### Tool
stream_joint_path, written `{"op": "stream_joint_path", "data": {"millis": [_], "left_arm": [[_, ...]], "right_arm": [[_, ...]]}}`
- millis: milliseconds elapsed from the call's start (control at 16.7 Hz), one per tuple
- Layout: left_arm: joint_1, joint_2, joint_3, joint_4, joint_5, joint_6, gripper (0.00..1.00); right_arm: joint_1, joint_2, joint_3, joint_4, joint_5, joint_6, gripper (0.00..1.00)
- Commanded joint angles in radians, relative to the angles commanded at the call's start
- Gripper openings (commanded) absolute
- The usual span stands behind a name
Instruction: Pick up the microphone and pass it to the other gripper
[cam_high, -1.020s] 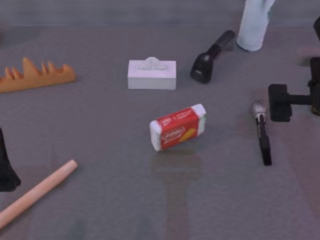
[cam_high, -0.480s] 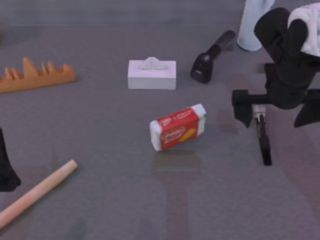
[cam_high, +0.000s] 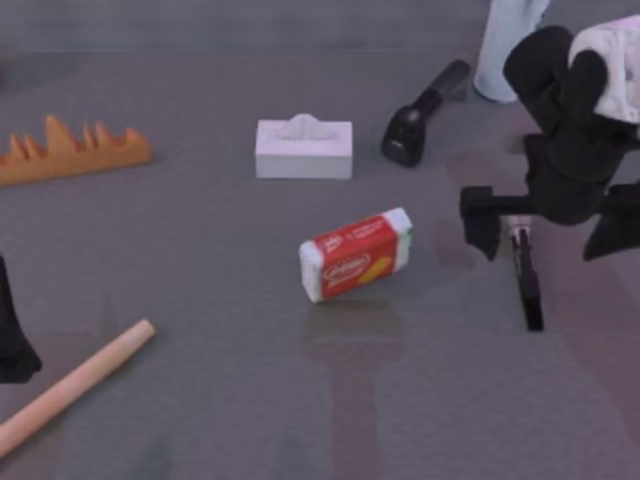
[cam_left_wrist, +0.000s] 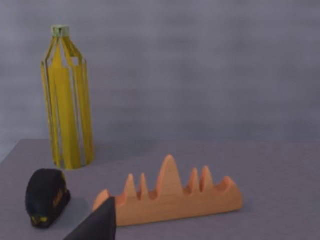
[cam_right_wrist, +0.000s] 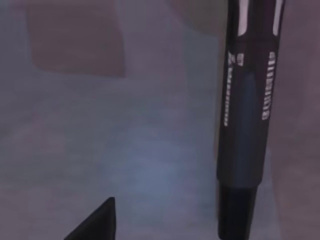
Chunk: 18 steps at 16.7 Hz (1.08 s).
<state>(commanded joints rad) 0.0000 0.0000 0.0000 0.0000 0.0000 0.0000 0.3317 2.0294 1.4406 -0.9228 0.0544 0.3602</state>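
Grey worktop (cam_high: 200, 260) carried the microphone (cam_high: 525, 280) at its right side, lying flat directly beneath the right hand (cam_high: 550, 220), whose fingers were spread wide, grasping nothing.

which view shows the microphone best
Top view: the microphone lies on the table, head hidden under the right gripper. The right wrist view shows only its handle close up; the left wrist view shows none of it.

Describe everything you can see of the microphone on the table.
The microphone is slim, with a black stick handle bearing pale lettering in the right wrist view. It lies flat on the table's right side, handle toward the near edge. The right claw hangs open over its head end, hiding the head. Nothing visibly grips it.
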Motion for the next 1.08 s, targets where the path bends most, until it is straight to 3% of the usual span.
{"op": "stream_joint_path", "data": {"millis": [420, 720, 1080], "left_arm": [[0.000, 0.000, 0.000, 0.000, 0.000, 0.000, 1.00], [0.000, 0.000, 0.000, 0.000, 0.000, 0.000, 1.00], [0.000, 0.000, 0.000, 0.000, 0.000, 0.000, 1.00]], "right_arm": [[-0.007, 0.157, -0.107, 0.270, 0.001, -0.005, 1.00], [-0.008, 0.170, -0.115, 0.288, 0.001, -0.006, 1.00], [-0.008, 0.170, -0.115, 0.288, 0.001, -0.006, 0.55]]}}
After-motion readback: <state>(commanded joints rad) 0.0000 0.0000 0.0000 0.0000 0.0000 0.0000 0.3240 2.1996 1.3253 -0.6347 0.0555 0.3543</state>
